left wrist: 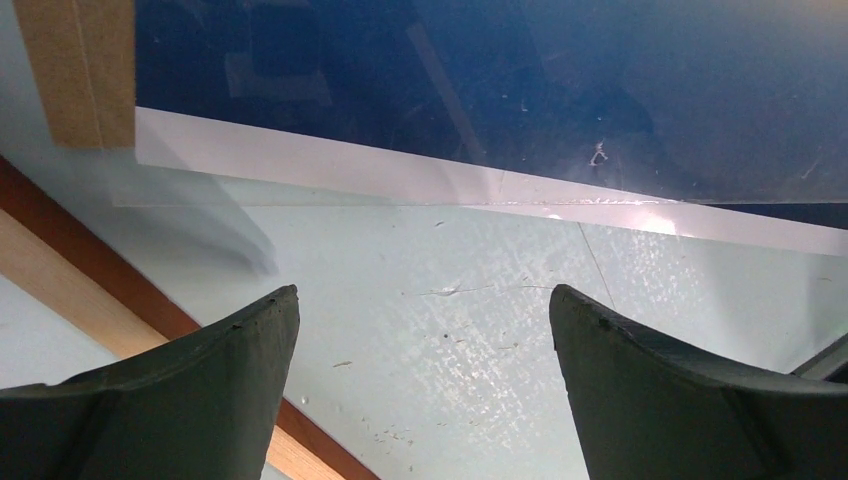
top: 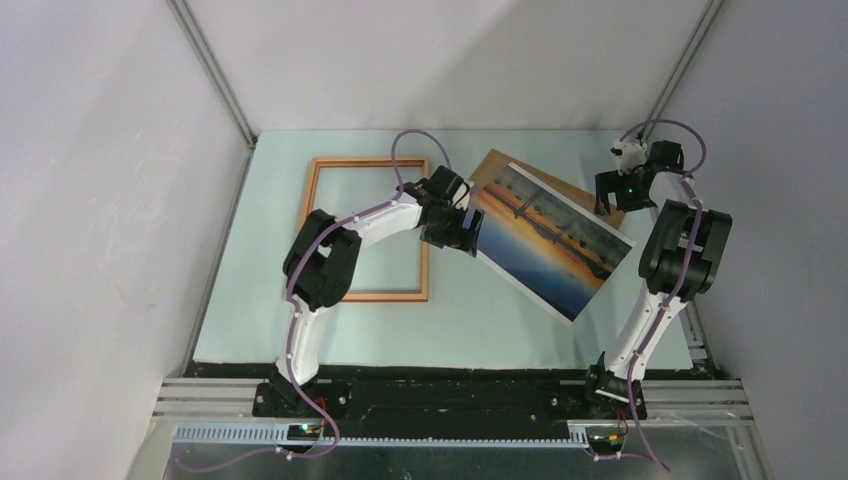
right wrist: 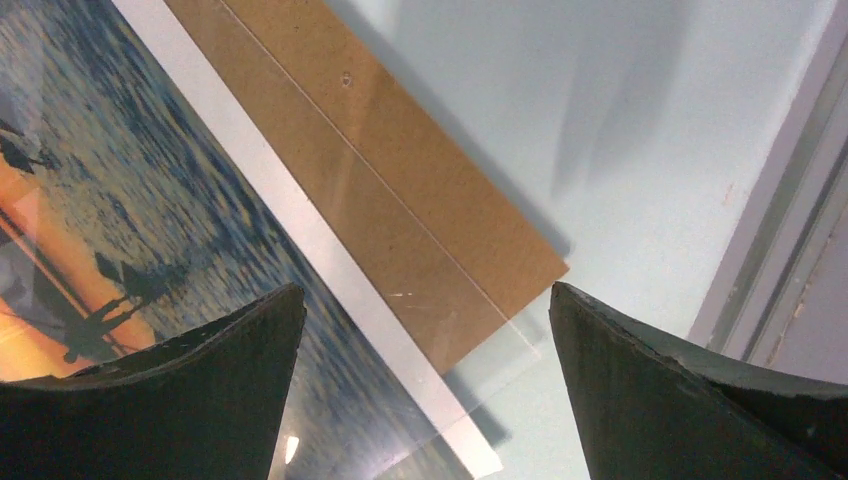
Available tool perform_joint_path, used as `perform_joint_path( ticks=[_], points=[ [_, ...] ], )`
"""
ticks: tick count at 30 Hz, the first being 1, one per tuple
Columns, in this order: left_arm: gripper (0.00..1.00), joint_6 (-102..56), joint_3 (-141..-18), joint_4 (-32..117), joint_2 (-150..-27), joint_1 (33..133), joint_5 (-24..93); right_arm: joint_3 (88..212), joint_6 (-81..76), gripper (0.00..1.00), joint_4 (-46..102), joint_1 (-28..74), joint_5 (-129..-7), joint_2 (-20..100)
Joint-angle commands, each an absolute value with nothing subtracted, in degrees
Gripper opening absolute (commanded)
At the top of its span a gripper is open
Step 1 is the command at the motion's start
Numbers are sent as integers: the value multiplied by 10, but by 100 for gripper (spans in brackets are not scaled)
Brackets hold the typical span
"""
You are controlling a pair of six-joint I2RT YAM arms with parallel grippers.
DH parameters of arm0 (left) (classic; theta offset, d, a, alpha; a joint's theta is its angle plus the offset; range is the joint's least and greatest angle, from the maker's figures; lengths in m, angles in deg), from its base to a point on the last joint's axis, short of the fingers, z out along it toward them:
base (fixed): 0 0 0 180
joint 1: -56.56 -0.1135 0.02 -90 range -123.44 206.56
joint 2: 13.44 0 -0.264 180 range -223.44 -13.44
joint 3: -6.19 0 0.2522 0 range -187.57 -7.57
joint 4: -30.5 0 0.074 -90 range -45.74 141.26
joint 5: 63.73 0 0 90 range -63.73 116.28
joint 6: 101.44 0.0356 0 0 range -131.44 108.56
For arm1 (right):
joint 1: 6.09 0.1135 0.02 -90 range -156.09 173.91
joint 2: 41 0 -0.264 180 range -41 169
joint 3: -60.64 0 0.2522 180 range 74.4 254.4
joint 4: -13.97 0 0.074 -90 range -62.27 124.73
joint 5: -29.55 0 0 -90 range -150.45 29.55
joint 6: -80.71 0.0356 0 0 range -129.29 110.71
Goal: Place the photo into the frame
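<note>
The photo [top: 550, 240], a sunset print with a white border, lies tilted on the table right of centre. It rests partly on a brown backing board [top: 497, 162]. A clear sheet [right wrist: 505, 345] lies over the photo, and its corner reaches past the board. The wooden frame [top: 365, 162] lies flat to the left, with table showing through it. My left gripper [top: 463, 240] is open and empty between the frame's right side and the photo's left edge [left wrist: 350, 165]. My right gripper [top: 608, 202] is open and empty above the photo's far right corner [right wrist: 100, 200] and the board [right wrist: 400, 200].
The mint table mat [top: 470, 330] ends at a metal rail [right wrist: 780, 250] close to the right gripper. White walls enclose the left, back and right. The frame's wooden side [left wrist: 90, 290] lies just left of the left fingers.
</note>
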State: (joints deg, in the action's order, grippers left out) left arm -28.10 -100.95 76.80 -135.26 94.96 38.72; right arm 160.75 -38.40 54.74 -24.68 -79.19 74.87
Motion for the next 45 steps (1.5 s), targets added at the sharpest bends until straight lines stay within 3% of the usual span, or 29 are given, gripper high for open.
perform_joint_path(
  ticks=[1, 19, 45],
  points=[
    [100, -294, -1013, 755, -1349, 954, 413, 1671, -418, 96, 600, -251, -824, 786],
    [99, -332, -989, 746, -1354, 961, 420, 1707, -470, 93, 676, -252, -839, 844],
    [98, -311, -1023, 741, -1385, 959, 413, 1518, -477, 88, 686, -259, -876, 726]
  ],
)
